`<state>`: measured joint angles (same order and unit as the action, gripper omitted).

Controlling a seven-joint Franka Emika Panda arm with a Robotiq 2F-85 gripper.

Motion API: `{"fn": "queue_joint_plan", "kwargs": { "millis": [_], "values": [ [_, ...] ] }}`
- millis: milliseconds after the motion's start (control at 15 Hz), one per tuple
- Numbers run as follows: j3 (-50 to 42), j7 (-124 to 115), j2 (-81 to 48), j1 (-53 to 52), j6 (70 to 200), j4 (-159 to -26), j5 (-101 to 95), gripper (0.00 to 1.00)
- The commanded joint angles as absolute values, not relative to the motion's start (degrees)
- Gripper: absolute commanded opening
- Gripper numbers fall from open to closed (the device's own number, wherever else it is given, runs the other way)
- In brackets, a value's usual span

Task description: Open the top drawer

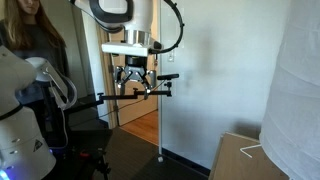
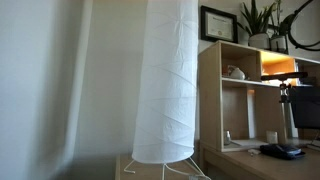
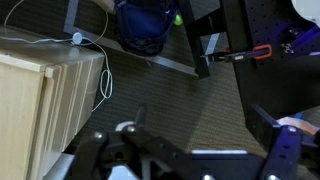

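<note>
Claw (image 1: 133, 86) hangs high, fingers apart, well clear of wooden cabinet (image 3: 40, 100). Wrist view: white cable (image 3: 105, 80) drapes off cabinet's top corner.

Person (image 1: 35, 42) left; gripper (image 1: 133, 92) hangs high; wooden cabinet (image 1: 245, 160) lower right.

The tall lamp shade (image 2: 165, 80) is showing crinkled, matt white paper. The cabinet (image 3: 35, 100) is looking like pale, smooth wood, and the floor (image 3: 190, 100) is wearing dark, rough carpet.
</note>
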<state>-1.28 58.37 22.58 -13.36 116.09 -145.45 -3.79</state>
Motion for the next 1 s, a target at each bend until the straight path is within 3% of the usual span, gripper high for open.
{"fn": "queue_joint_plan", "kwargs": {
  "millis": [0, 533, 933],
  "values": [
    [-0.38, 59.68, 18.48, -13.15, 116.28, -143.52, -2.39, 1.0],
    [4.92, 64.72, 6.35, -14.42, 117.34, -138.33, -2.65, 1.0],
    [8.26, 75.42, 0.49, -13.57, 128.63, -136.1, -4.87, 1.0]
  ]
}}
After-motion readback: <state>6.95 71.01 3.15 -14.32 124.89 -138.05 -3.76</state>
